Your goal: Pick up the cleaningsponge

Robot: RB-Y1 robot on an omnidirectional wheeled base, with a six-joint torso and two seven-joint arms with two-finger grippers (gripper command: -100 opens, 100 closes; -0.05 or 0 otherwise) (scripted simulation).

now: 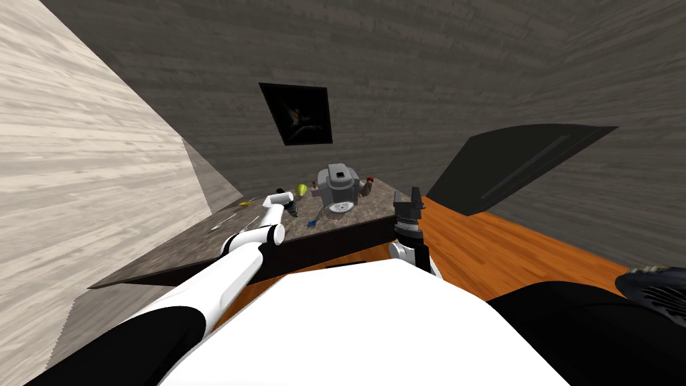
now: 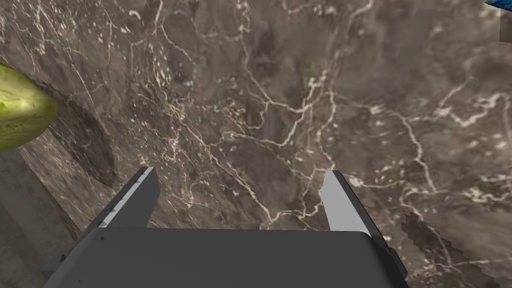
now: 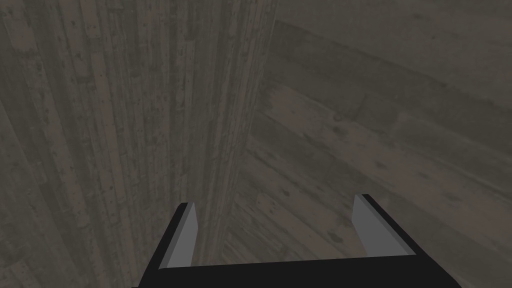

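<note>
**Marble under an empty left claw, blue sponge lying off to its side**

Brown, white-veined marble is lying beneath the left claw (image 2: 240,172), which is hanging over the counter (image 2: 280,100) with its tips pointing down at the stone. Its two fingers (image 2: 340,200) are standing fully spread, about a third of the wrist picture apart. They are gripping nothing, and bare counter is showing between them. Whether the tips are touching the stone I cannot tell.

The cleaning sponge (image 2: 501,3), a small blue piece, is lying flat on the counter, outside the gap and well off to one side of the claw, out past one finger. From the head view the sponge (image 1: 311,223) is sitting just beside the left claw (image 1: 292,209), on the side facing the right arm and apart from it.

A yellow-green fruit (image 2: 22,112) is resting on the counter past the claw's other finger, with its shadow falling on the marble. Beyond the claw, a grey coffee machine (image 1: 337,187) is standing near the back of the counter (image 1: 187,251).

The right claw (image 3: 275,200) is being held up near the counter's corner (image 1: 408,196), well apart from the sponge, with its fingers spread wide and empty.
</note>
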